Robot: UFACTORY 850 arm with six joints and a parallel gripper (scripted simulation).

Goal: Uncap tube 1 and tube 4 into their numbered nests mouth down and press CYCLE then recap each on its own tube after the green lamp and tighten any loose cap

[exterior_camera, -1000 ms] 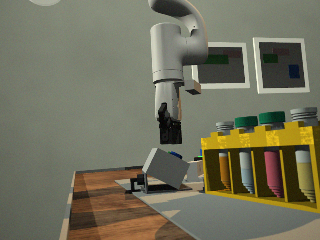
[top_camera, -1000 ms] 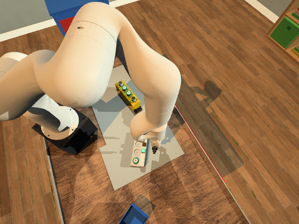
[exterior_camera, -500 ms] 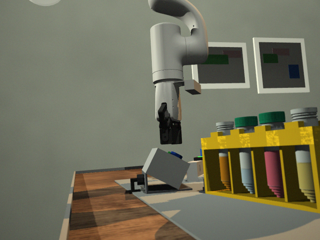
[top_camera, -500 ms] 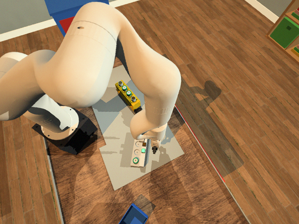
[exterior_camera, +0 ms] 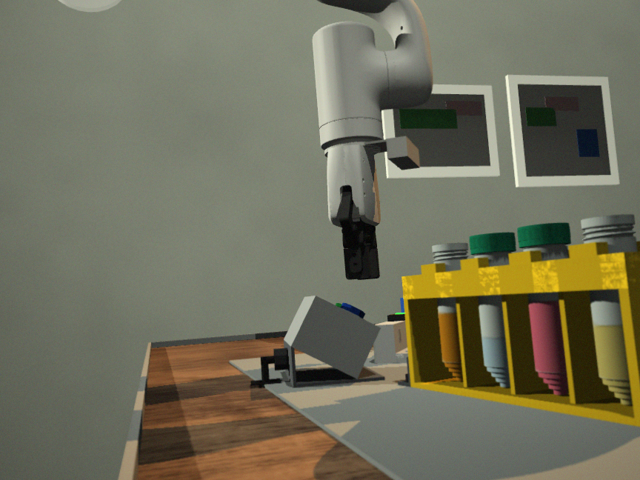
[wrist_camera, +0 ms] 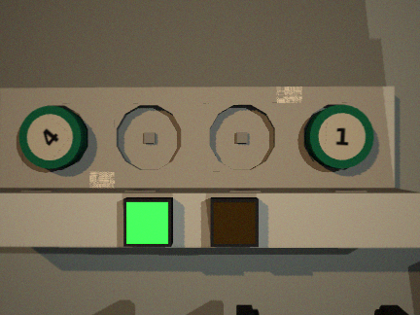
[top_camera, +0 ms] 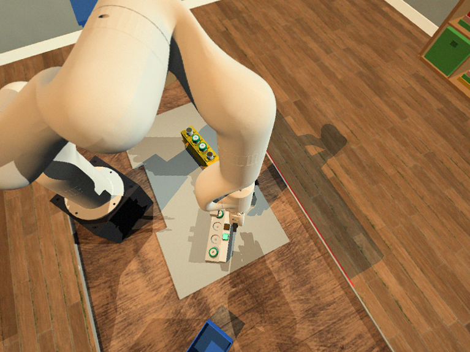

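Note:
Cap 1 (wrist_camera: 341, 137) (top_camera: 219, 214) and cap 4 (wrist_camera: 50, 137) (top_camera: 213, 252) sit number up in the end nests of the cap tray (wrist_camera: 194, 180); nests 2 and 3 are empty. The green lamp (wrist_camera: 147, 223) (top_camera: 225, 237) is lit, the amber lamp (wrist_camera: 234, 222) is dark. My gripper (exterior_camera: 361, 263) (wrist_camera: 319, 311) is partly open and empty, above the tray's lamp side. In the yellow decapping station (exterior_camera: 465, 289), tube 1 (exterior_camera: 610, 335) and tube 4 (exterior_camera: 448, 335) show bare threads. Tube 2 (exterior_camera: 547, 330) and tube 3 (exterior_camera: 492, 335) wear green caps; their tightness cannot be told.
The tilted grey key housing (exterior_camera: 330, 335) with the blue key (exterior_camera: 352, 310) stands between station and tray; the arm hides it in the top view. A blue bin (top_camera: 202, 351) stands beyond the mat. The arm's base (top_camera: 136, 200) is beside the mat.

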